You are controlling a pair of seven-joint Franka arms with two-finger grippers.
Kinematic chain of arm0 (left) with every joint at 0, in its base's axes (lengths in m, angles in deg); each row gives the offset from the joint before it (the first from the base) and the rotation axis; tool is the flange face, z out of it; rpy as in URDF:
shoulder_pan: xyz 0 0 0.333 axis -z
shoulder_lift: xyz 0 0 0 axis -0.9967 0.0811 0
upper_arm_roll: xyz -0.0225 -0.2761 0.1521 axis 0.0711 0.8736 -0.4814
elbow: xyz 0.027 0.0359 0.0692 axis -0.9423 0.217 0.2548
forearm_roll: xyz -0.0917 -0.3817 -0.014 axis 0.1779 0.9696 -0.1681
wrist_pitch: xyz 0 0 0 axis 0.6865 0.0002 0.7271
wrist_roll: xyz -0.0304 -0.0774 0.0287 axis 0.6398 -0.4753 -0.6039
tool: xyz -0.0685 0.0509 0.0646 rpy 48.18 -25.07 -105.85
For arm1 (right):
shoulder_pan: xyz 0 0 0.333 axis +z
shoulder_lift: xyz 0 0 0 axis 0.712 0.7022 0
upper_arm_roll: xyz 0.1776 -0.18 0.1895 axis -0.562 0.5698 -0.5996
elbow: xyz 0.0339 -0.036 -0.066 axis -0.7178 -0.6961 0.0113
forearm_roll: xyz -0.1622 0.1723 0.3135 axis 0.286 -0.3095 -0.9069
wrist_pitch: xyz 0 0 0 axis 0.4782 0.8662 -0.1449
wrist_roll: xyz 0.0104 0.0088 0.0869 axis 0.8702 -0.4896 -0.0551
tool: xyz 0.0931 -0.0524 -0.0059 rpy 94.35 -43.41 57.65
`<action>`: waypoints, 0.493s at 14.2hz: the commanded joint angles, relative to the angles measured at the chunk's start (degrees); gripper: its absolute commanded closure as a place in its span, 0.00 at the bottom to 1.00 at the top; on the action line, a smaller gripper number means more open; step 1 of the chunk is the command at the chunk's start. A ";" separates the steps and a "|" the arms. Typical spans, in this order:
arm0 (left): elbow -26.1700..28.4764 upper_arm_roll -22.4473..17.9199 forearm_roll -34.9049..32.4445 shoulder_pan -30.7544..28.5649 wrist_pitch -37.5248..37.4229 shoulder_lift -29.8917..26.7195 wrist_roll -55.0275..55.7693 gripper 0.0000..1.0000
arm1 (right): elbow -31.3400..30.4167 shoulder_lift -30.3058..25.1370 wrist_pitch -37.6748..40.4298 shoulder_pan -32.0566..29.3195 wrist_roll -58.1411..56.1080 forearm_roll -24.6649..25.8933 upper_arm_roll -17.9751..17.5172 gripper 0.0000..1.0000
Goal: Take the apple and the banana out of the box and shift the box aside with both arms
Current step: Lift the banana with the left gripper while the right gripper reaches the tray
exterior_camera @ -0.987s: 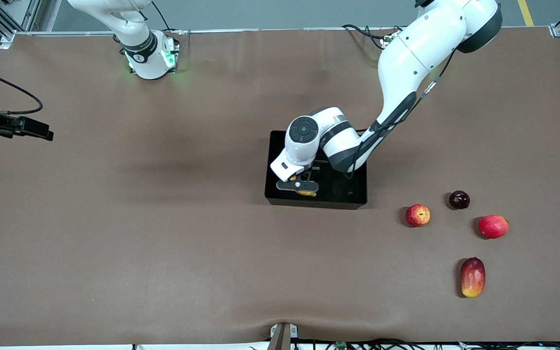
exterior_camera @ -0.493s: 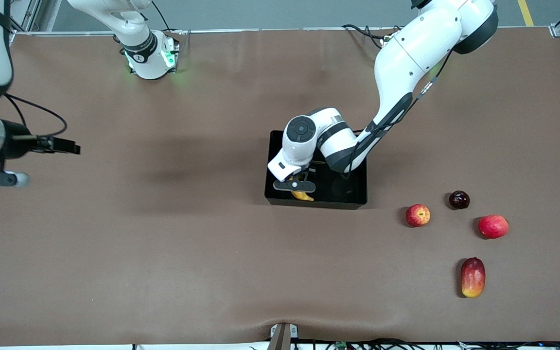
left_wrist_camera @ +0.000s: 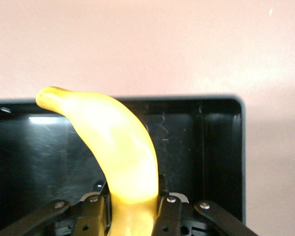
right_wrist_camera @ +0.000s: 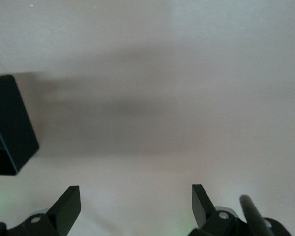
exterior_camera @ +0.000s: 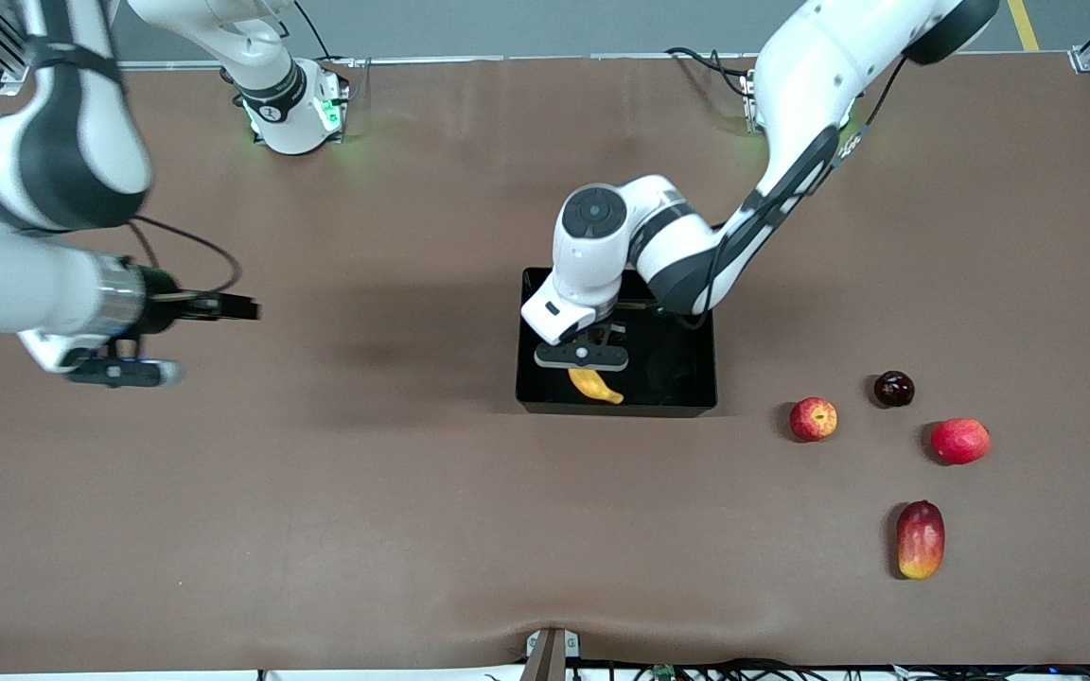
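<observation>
The yellow banana (exterior_camera: 595, 385) hangs well above the floor of the black box (exterior_camera: 687, 378) in the middle of the table. My left gripper (exterior_camera: 583, 357) is shut on one end of it. In the left wrist view the banana (left_wrist_camera: 118, 142) curves out from between the fingers (left_wrist_camera: 93, 216), with the box wall (left_wrist_camera: 221, 147) around it. The red apple with yellow blotches (exterior_camera: 813, 419) lies on the table beside the box, toward the left arm's end. My right gripper (exterior_camera: 247, 306) hovers open over bare table toward the right arm's end. Its fingers (right_wrist_camera: 69, 204) are wide apart and hold nothing.
A dark round fruit (exterior_camera: 893, 389), a plain red round fruit (exterior_camera: 959, 441) and an oblong red-yellow mango (exterior_camera: 920, 539) lie near the apple. A corner of the box (right_wrist_camera: 7, 128) shows in the right wrist view. The brown mat covers the table.
The left gripper has shut on the banana and risen, so more banana shows. The right arm has swung in from the table's end toward the box.
</observation>
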 commanded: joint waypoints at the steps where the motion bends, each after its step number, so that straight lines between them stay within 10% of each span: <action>1: 1.25 1.10 3.68 -4.13 -3.14 -6.08 -5.13 1.00 | -0.50 0.57 -4.61 7.29 7.82 -0.95 0.46 0.00; 7: 1.16 1.63 13.03 -16.17 -10.00 -11.63 -29.92 1.00 | -0.41 6.89 -15.34 17.76 17.25 -0.95 0.46 0.00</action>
